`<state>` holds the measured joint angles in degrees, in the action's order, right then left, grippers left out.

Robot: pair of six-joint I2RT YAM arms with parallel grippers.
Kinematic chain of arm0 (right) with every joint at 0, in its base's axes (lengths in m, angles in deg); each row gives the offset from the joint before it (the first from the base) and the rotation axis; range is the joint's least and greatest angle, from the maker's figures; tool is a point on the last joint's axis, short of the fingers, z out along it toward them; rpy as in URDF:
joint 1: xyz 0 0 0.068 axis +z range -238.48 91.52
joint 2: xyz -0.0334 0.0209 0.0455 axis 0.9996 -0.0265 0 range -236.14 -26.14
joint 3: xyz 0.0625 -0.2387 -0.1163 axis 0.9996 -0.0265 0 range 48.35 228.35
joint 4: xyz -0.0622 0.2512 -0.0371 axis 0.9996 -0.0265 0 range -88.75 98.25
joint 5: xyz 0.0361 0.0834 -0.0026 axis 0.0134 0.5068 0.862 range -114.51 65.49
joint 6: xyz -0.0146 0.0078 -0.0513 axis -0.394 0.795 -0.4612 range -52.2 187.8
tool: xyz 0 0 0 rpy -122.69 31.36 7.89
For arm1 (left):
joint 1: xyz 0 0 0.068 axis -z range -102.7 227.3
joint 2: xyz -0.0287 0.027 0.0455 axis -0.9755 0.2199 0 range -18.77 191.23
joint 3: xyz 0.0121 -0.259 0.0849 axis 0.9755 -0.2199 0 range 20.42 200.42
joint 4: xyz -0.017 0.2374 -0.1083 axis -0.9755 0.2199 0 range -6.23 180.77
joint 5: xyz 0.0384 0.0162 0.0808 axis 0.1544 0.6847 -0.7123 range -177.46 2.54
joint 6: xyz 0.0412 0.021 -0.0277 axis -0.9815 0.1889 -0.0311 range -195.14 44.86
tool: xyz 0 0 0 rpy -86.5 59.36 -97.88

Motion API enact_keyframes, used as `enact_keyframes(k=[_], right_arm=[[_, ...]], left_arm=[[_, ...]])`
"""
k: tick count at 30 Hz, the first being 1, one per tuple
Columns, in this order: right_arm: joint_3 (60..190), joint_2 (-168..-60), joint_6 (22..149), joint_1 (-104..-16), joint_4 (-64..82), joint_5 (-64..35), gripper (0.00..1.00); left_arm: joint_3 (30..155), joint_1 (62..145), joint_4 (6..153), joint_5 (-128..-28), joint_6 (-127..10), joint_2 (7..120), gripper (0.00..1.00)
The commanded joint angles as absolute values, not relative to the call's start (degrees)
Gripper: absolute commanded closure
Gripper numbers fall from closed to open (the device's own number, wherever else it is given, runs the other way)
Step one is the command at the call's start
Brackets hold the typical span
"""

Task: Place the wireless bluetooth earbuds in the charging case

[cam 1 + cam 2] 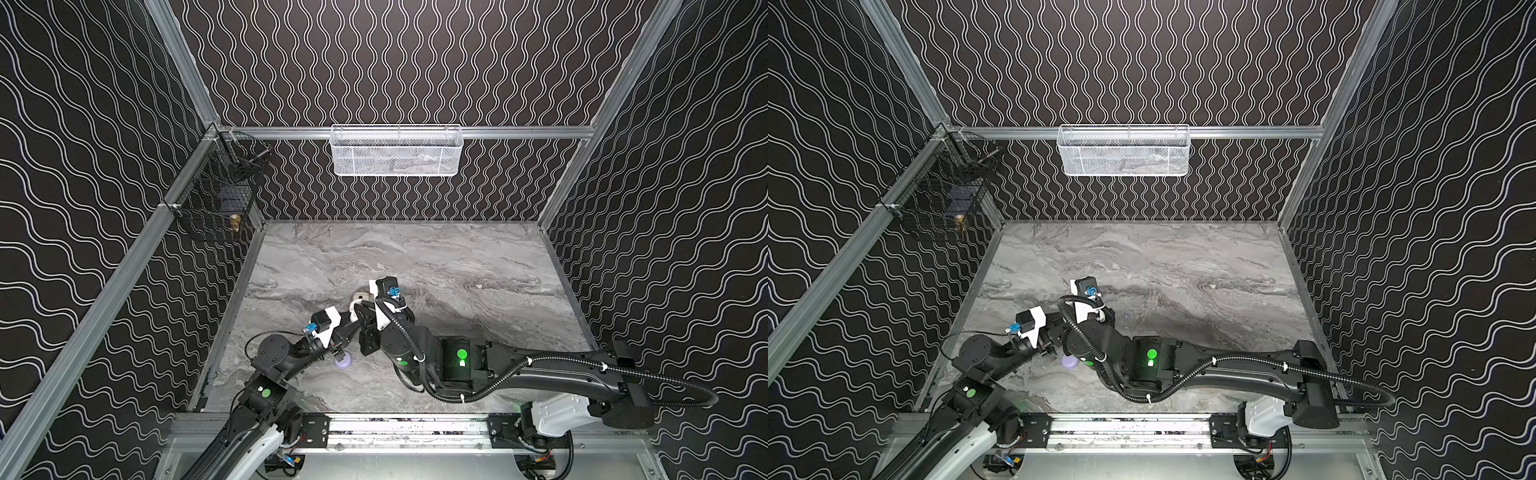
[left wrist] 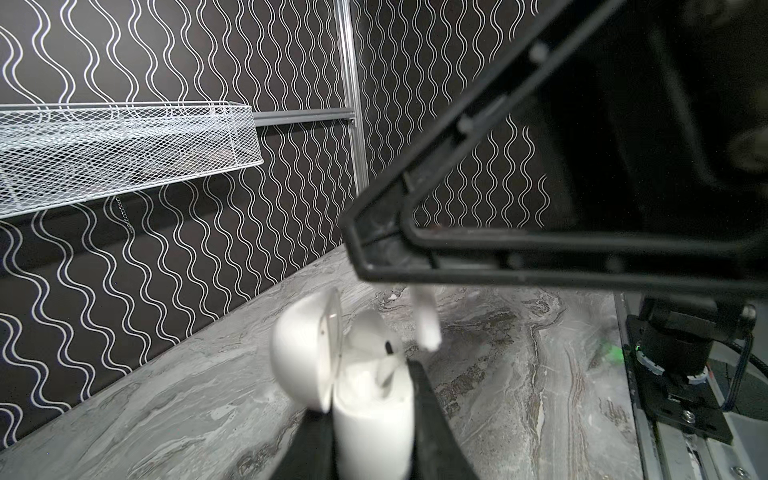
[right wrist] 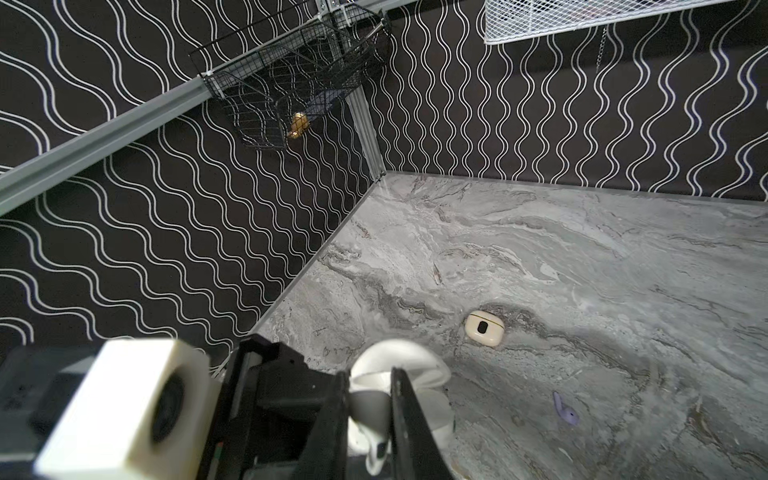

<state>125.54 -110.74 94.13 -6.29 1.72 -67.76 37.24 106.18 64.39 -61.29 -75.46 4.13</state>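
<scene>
The white earbud [image 2: 426, 320] is a small glossy piece with a short straight stem. It hangs stem-down just above the mouth of the white charging case [image 2: 365, 399], not yet inside it. The right gripper [image 3: 368, 409] has its fingers closed tight on the bud's head. The case is a smooth, rounded white shell. Its lid [image 2: 303, 353] is swung open and stands upright on the far-left side. What looks like a second earbud [image 2: 386, 365], with a dark tip, already sits in one well, though the blur there makes this uncertain. The left gripper [image 2: 372, 449] is clamped on the lower body of the case and holds it upright. The two grippers meet over the near part of the marble table [image 3: 582, 249], left of its middle.

A cream case [image 3: 484, 328], closed and with a dark oval mark on its top, lies flat on the table just beyond the held case. A lavender earbud [image 3: 565, 409] lies alone to the right of the grippers. In a top view, a lavender case [image 1: 344, 360] rests on the table on the near side of the left gripper, partly under that arm. A white mesh basket [image 1: 397, 151] hangs on the far wall and a black wire basket [image 1: 220, 195] on the left wall.
</scene>
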Motion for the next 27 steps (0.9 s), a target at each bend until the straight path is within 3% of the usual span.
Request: enact_keyframes(k=[1,27], right_arm=[[125.2,-111.0,93.9,-6.8,5.6,-67.9,0.85],[122.4,-111.9,94.6,-7.8,8.6,-65.9,0.87]], left_arm=[[37.6,106.2,63.8,-61.1,-75.7,3.6,1.00],[38.1,106.3,63.7,-60.7,-75.4,3.6,1.00]])
